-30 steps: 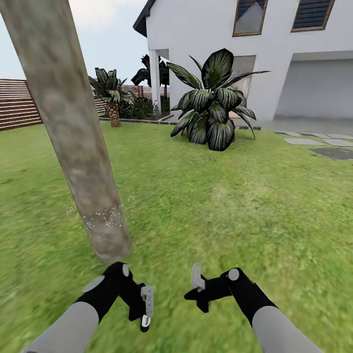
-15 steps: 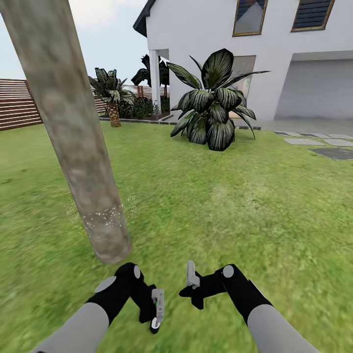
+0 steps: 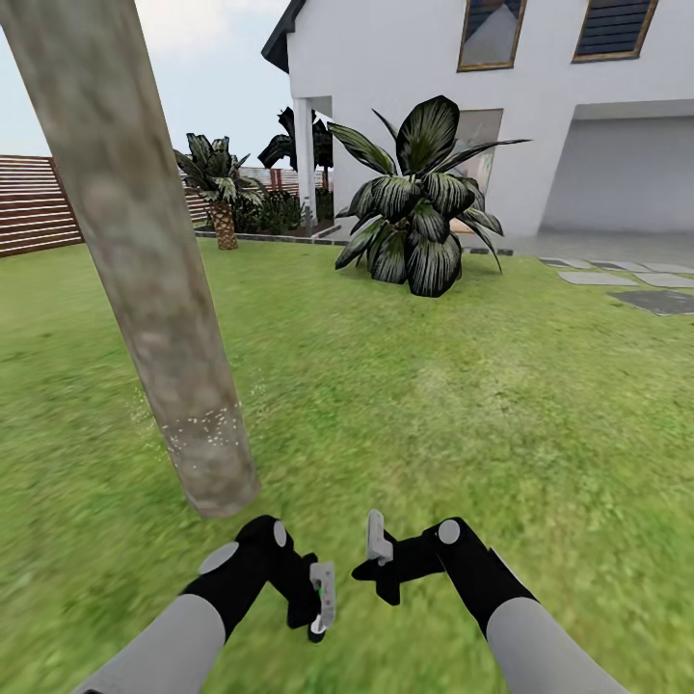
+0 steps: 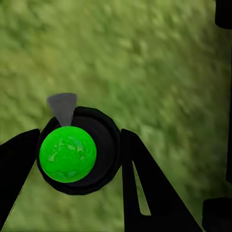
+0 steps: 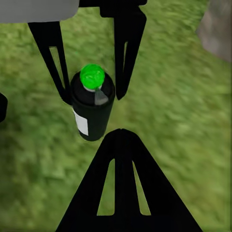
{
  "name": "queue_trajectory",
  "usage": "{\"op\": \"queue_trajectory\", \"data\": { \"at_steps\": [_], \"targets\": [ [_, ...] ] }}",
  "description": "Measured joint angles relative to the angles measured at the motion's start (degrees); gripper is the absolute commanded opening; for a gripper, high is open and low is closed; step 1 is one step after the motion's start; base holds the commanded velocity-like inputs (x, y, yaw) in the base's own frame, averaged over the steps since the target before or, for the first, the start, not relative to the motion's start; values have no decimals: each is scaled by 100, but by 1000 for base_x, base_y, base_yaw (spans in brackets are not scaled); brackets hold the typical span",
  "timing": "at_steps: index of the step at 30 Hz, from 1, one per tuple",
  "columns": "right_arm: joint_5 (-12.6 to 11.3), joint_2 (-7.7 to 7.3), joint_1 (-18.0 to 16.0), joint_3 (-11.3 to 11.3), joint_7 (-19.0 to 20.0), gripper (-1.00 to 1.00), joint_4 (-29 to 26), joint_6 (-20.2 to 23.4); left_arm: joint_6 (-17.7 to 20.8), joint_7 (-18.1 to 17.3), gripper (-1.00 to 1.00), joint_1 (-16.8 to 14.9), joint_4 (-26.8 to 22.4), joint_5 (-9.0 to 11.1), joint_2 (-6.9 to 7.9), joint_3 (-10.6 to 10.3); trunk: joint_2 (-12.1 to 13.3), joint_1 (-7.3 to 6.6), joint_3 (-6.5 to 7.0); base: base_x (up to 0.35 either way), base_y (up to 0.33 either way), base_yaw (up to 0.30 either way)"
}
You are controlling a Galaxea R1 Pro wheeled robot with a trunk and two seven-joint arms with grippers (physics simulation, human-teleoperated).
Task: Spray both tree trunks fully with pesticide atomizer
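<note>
1. I am on the garden lawn, with a tree trunk rising close ahead on my left, thick, leaning and blotched grey-brown.
2. A band of fine white specks sits low on that trunk, near where it meets the grass.
3. My left gripper hangs low over the grass just past the trunk's foot, and its jaws are closed around the pesticide atomizer.
4. From the left wrist I look straight down on the bottle: a black round body with a bright green top, a small grey nozzle poking out at one side, and a black finger pressed against each flank.
5. From the right wrist the bottle stands upright between the left fingers, with a white label on its side.
6. My right gripper hangs just beside the left one, apart from it and holding nothing; whether its jaws are open or closed I cannot tell.
7. Farther off stands a broad dark-leaved shrub before a white house.
8. A short palm and a brown slat fence lie on the left, and grey stepping slabs on the right.
</note>
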Motion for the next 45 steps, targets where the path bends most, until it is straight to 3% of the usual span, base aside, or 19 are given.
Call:
{"op": "queue_trajectory", "data": {
  "at_steps": [10,27,30,45],
  "targets": [
    [0,0,0,0,0,-100,-5,0,-11,40,-100,-5,-34,46,-159,-4,0,0,0,0,0,0],
    [0,0,0,0,0,-100,-7,0,-8,322,-100,-15,-46,147,-231,26,0,0,0,0,0,0],
    [0,0,0,0,-1,-100,-7,0,-8,426,-100,-9,-46,271,-236,27,0,0,0,0,0,0],
    [2,0,0,0,-2,-100,-7,0,-17,453,-100,18,-37,351,-237,30,0,0,0,0,0,0]
  ]
}}
